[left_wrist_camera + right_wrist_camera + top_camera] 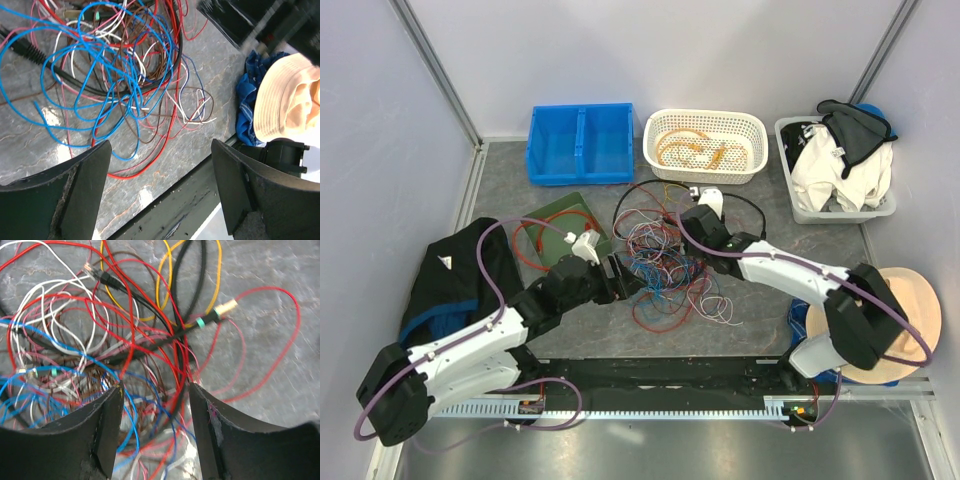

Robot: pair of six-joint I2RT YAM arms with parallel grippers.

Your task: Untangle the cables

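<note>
Left claw (161, 152) and right claw (156, 390) both stood apart, empty, over the cables (665, 265) at the middle of the counter (600, 330); pinching one loose outer strand and drawing slowly seemed best.

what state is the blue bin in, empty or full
Empty: both compartments of the blue bin show only bare blue floor.

Left wrist view: cables (115, 75) cut off top and left, hat (285, 100) cropped at right edge.
</note>
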